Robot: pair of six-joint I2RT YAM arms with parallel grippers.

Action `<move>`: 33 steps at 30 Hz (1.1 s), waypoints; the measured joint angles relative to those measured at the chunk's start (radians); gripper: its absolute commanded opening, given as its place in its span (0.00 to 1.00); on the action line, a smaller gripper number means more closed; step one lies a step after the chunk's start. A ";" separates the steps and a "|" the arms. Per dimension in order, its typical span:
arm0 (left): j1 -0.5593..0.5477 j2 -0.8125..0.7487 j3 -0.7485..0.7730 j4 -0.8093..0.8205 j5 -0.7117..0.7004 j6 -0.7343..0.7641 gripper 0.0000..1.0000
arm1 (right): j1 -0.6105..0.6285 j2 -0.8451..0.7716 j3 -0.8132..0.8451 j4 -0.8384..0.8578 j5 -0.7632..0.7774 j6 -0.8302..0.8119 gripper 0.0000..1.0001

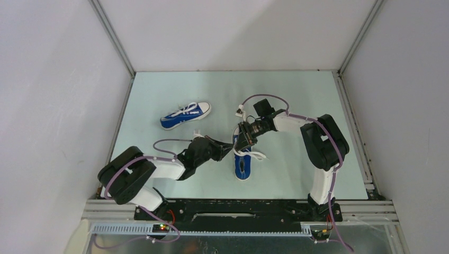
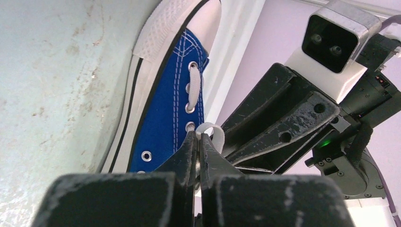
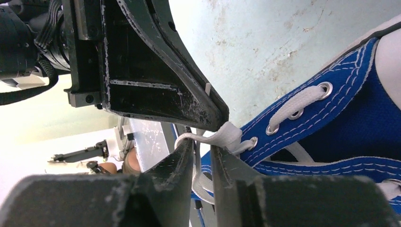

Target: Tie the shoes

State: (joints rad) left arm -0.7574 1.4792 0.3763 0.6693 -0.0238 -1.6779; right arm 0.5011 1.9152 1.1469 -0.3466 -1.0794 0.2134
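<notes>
One blue sneaker [image 1: 242,165] lies in the middle of the table, with a loose white lace [image 1: 258,155] trailing to its right. The second blue sneaker [image 1: 185,115] lies further back on the left, laced. Both grippers meet over the near shoe's lacing. My left gripper [image 2: 198,137] is shut on a loop of white lace [image 2: 215,134] beside the shoe's eyelets [image 2: 163,104]. My right gripper [image 3: 201,145] is slightly open, with a lace strand [image 3: 227,135] draped over one fingertip and hanging in the gap, next to the shoe [image 3: 321,118]. In the top view the left gripper [image 1: 229,148] and right gripper [image 1: 241,142] nearly touch.
The pale green table [image 1: 296,100] is bounded by white walls and metal rails on the left, back and right. The right arm's fingers [image 2: 279,123] crowd the left wrist view. The left arm's finger [image 3: 156,71] crowds the right wrist view.
</notes>
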 measured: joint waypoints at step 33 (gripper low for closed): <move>0.072 -0.300 0.111 -0.451 -0.197 0.368 0.00 | 0.111 -0.420 -0.293 -0.129 0.865 -0.024 0.62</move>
State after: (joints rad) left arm -0.6853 1.1793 0.4877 0.2184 -0.2211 -1.3098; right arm 0.6125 1.4956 0.8536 -0.4755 -0.2146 0.1890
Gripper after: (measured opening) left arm 0.009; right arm 0.601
